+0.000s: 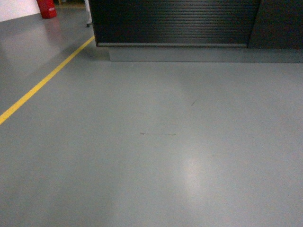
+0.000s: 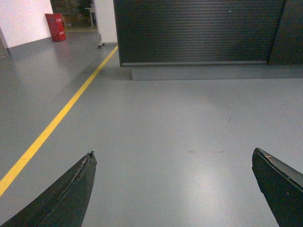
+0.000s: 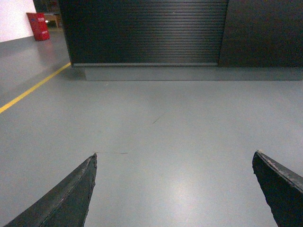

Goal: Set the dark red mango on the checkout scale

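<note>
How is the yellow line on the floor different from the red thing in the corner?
The yellow line lies flat, long and thin, running slantwise across the grey floor; the red thing stands up, short and chunky, by the white wall. Both sit left of the checkout.

Grey glossy floor [image 1: 156,156] carries a yellow line [image 1: 42,82] at left, faint scuff marks mid-floor, and the checkout [image 1: 175,23] on its grey plinth.
</note>
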{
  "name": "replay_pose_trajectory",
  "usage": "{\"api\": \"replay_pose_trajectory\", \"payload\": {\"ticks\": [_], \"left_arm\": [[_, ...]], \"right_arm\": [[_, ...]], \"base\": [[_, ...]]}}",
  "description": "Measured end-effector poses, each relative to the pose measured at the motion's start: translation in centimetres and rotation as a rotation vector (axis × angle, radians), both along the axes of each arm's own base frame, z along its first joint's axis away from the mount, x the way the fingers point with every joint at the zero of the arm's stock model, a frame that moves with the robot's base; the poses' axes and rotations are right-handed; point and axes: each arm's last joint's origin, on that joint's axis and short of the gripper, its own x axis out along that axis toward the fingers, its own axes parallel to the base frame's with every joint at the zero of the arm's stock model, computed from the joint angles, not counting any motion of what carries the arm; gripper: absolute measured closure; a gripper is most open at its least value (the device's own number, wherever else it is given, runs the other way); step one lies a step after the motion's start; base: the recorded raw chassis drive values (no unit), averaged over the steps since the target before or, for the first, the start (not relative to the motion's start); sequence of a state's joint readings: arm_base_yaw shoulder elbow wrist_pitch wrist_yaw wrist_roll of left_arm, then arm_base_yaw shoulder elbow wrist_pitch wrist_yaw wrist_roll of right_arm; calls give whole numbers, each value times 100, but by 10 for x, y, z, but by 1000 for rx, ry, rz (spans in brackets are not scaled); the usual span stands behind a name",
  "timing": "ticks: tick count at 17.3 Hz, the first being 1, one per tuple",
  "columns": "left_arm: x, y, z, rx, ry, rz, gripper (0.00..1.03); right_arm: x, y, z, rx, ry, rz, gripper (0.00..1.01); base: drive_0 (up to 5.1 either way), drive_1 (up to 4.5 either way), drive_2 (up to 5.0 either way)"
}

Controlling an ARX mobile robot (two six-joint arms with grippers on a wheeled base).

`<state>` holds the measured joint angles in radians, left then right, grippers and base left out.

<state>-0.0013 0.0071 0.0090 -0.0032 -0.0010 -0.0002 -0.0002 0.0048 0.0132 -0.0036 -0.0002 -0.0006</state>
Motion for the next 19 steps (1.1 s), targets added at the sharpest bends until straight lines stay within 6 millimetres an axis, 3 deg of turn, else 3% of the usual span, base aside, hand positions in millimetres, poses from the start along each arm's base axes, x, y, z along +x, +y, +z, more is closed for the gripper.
{"api": "replay_pose_trajectory", "payload": {"ticks": [19], "left_arm": [[0, 0, 0, 0, 0, 0, 5]], "right_arm": [[0, 0, 0, 0, 0, 0, 3]], "base": [[0, 0, 0]]}}
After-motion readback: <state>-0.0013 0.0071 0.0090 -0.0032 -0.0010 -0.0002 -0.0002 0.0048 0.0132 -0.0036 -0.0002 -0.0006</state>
